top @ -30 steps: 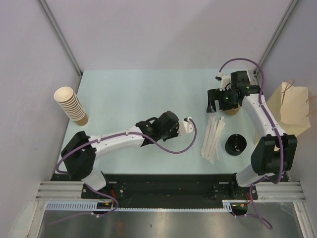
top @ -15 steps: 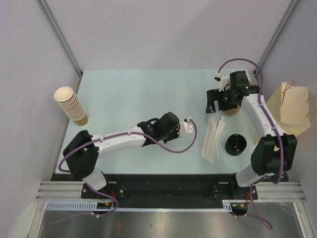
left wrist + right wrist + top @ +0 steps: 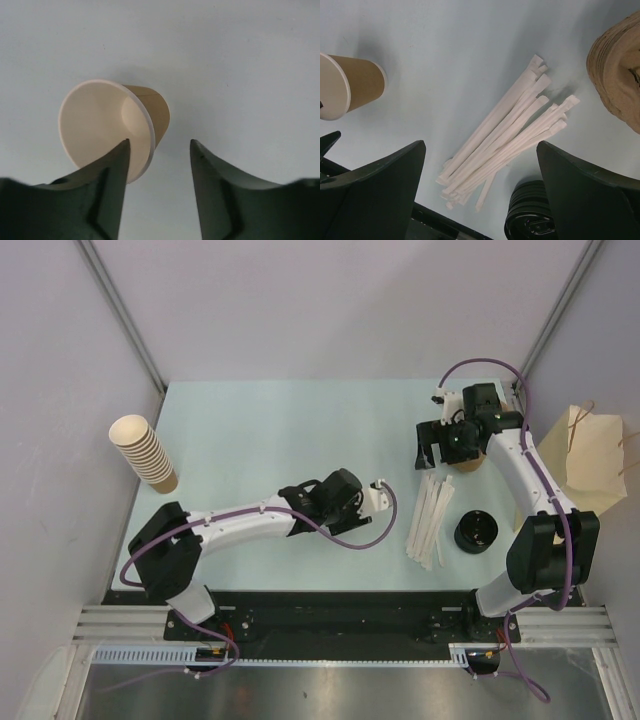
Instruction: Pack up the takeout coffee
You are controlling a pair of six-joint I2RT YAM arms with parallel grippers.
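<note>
The left claw [image 3: 159, 145], released, has the small tan-brown paper cup [image 3: 107, 127], standing upright on the pale bench [image 3: 240, 60], just ahead and off-centre toward one finger, likely lining up a grip, while the released right claw [image 3: 481, 146] hangs near the brown moulded-pulp carrier tray [image 3: 615, 65].

Tan paper cup [image 3: 107, 125] on pale counter [image 3: 240, 60], mouth toward camera; tool [image 3: 159, 142] spread apart, one fingertip overlapping cup rim.
</note>
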